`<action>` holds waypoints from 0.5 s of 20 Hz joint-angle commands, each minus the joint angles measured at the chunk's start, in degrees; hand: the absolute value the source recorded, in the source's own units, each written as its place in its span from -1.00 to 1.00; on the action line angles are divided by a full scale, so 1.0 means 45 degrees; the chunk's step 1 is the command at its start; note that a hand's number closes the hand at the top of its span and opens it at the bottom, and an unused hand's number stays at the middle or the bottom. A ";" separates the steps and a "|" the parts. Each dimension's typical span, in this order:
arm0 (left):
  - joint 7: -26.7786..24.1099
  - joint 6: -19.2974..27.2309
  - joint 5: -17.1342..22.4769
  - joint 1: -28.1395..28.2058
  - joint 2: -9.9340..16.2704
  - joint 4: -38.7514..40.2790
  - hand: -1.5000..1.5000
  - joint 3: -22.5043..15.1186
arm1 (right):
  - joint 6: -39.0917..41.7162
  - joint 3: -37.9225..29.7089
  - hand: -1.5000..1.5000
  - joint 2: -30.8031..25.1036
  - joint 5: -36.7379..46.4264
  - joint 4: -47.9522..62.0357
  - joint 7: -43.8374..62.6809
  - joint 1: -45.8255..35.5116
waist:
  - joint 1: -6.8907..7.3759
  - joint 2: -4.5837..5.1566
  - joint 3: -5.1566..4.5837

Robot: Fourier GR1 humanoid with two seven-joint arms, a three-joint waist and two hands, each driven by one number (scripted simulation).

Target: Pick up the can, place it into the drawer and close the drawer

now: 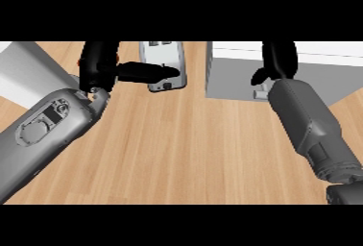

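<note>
- The left hand (113, 67) sits at the upper left of the head view, its dark fingers (152, 72) closed sideways round the can (166, 67), which is mostly hidden behind them above the wooden counter (177, 153).
- The right hand (278, 60) is at the upper right, just over the grey drawer (234, 77). Its fingers appear to be curled downward, but whether they grasp the drawer's edge cannot be told; the forearm hides the contact.
- Risk one: the can is mostly hidden behind the hand, so the grip is hard to judge; the can may pivot or slip as the arm swings towards the drawer.
- Risk two: the right hand and forearm occupy the space over the drawer. A crossing left arm could strike them, or the can could knock the drawer's near wall.
- Risk three: the interior of the drawer is not clearly shown, so how far it stands open is uncertain. A can released too near the rim could land on the counter instead.
- Risk four: closing the drawer before the left hand is clear could trap the fingers.
</note>
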 commanded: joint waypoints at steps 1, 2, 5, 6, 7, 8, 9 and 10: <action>0.0160 0.0003 -0.0207 0.0182 0.0218 -0.0509 -1.00 0.0088 | -0.0610 -0.0508 -1.00 -0.0037 -0.0434 0.0396 -0.0318 -0.0652 | 0.0213 0.0111 0.0042; -0.0350 -0.0020 -0.0272 0.0687 0.0043 -0.0601 -1.00 0.0010 | -0.0340 -0.0430 -1.00 0.0145 -0.0322 0.0494 -0.0021 -0.1096 | 0.0298 0.0138 0.0028; -0.0525 -0.0386 -0.0143 0.1120 0.0417 -0.0881 -1.00 0.0278 | 0.0018 -0.0744 -1.00 0.0240 -0.0778 0.0558 -0.0796 -0.1241 | 0.0375 0.0152 0.0034; -0.0223 -0.0116 -0.0179 0.0908 0.0220 -0.0825 -1.00 0.0273 | 0.0170 -0.1250 -1.00 0.0211 -0.1429 0.0322 -0.1306 -0.1314 | 0.0192 0.0102 0.0050; -0.0509 -0.0295 -0.0154 0.1170 0.0235 -0.0874 -1.00 0.0238 | 0.0079 -0.1547 -1.00 0.0303 -0.1795 0.0217 -0.1690 -0.1239 | 0.0361 0.0195 0.0060; -0.0646 -0.0345 -0.0210 0.1273 0.0157 -0.0757 -1.00 0.0191 | 0.0143 -0.1797 -1.00 0.0444 -0.2199 -0.0063 -0.2316 -0.1362 | 0.0187 0.0152 0.0062; -0.0293 0.0003 -0.0233 0.1314 0.0287 -0.1137 -1.00 0.0245 | 0.0326 -0.2145 -1.00 0.0641 -0.2638 -0.0008 -0.2496 -0.1178 | 0.0227 0.0035 0.0069; -0.0525 -0.0202 -0.0187 0.1320 0.0124 -0.0946 -1.00 0.0287 | 0.0475 -0.2317 -1.00 0.0747 -0.2836 -0.0037 -0.2570 -0.1461 | 0.0195 0.0120 0.0062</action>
